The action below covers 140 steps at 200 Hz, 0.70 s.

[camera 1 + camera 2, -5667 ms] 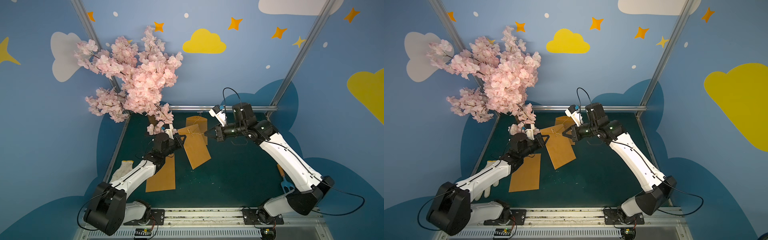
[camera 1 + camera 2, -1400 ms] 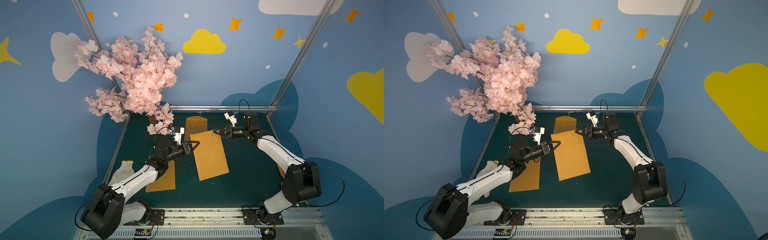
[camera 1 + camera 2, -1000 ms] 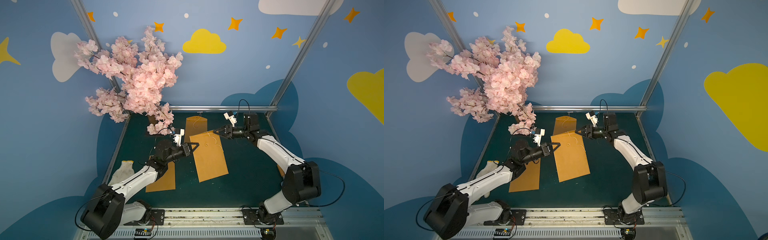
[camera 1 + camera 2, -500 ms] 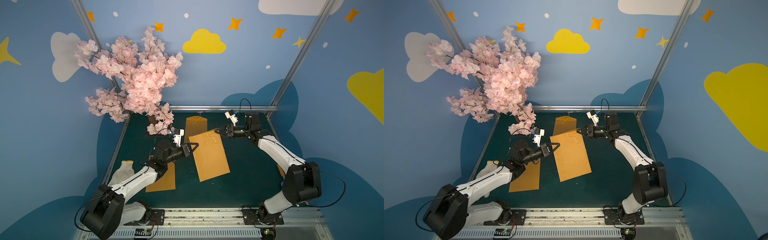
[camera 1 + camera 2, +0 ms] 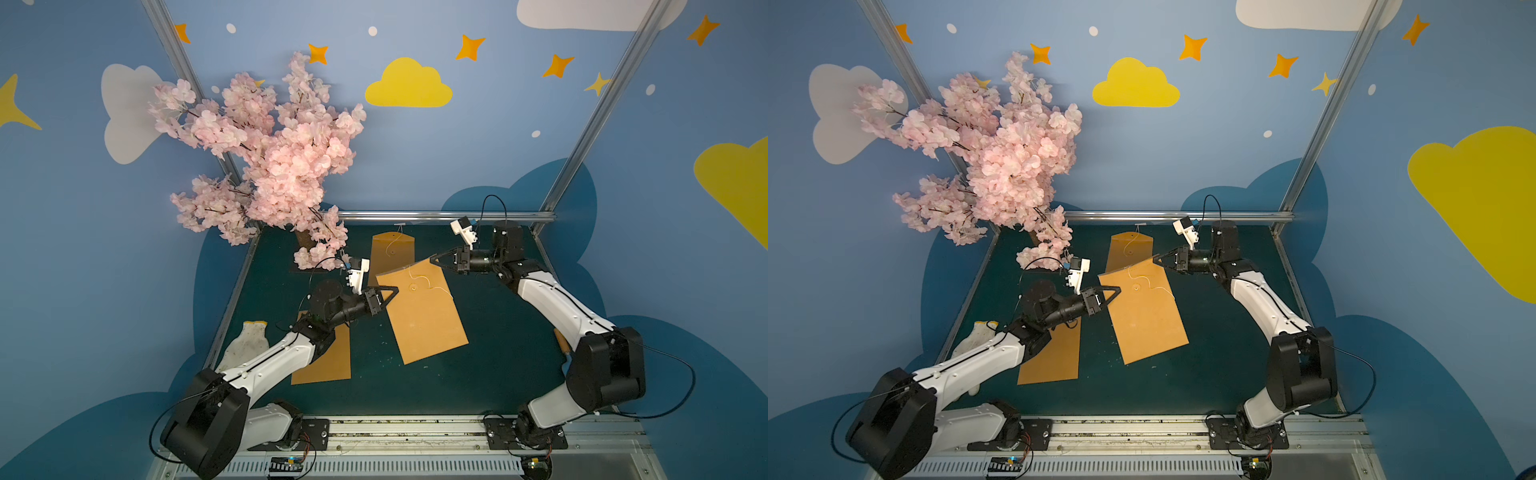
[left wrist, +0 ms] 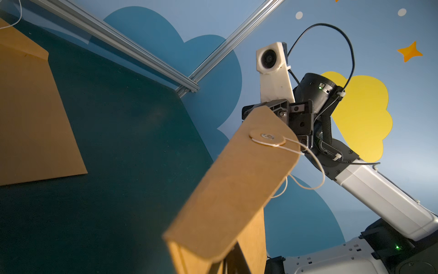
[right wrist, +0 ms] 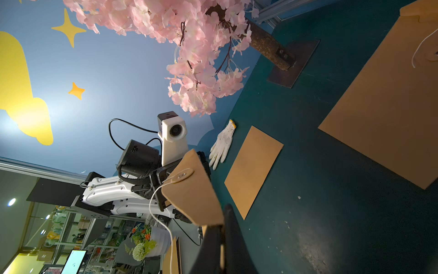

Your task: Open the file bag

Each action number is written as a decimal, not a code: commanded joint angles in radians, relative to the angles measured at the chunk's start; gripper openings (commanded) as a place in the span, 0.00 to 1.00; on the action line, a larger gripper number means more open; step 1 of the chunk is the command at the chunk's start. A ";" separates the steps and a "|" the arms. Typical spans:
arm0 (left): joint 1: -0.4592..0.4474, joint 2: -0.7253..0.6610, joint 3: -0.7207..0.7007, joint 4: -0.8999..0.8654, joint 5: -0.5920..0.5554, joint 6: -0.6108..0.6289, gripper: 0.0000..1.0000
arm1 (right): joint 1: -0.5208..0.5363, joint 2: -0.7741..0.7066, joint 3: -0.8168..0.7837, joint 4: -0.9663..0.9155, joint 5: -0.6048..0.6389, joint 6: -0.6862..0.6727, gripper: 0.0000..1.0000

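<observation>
In a top view: dark green felt table [image 5: 498, 353], matte, flecked with pale crumbs. Flat at its middle, a stiff rectangular kraft-paper file bag [image 5: 424, 324], near end swung slightly right, flap [image 5: 405, 272] at the far end, held up off the felt. Left arm low, stretched from the near-left base toward the right. Left gripper [image 5: 395, 289] level at the flap's left corner; no saying how wide the jaws stand, or whether gripping. Right arm slanting from the near-right base far and left to its elbow, wrist turned left. Right gripper [image 5: 432, 258] level, pinched closed on the flap's right corner. Three kraft envelopes in all: the file bag, a far envelope [image 5: 392, 249] with rounded flap, and a near envelope [image 5: 328, 361] partly under the left arm. One knitted white glove [image 5: 245, 345], yellow-cuffed, near left. One pink blossom tree [image 5: 282, 166], far left.

From the left wrist: flap as a long smooth strip with clipped corners, round paper disc [image 6: 267, 138] riveted near its right end. Too little of the left gripper in frame to judge.

From the right wrist: dark fingers [image 7: 231, 237] pressed together on the flap corner, thin white string [image 7: 150, 206] dangling from the disc.
</observation>
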 commanded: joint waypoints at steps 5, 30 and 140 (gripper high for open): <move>-0.008 -0.032 0.026 0.003 -0.013 0.025 0.26 | 0.010 -0.029 -0.001 -0.016 -0.024 -0.024 0.03; -0.006 -0.044 0.038 0.001 -0.039 0.026 0.28 | 0.009 -0.030 -0.009 -0.018 -0.027 -0.028 0.02; 0.023 -0.052 0.096 0.012 -0.121 0.023 0.24 | 0.012 -0.022 -0.038 -0.005 -0.034 -0.030 0.00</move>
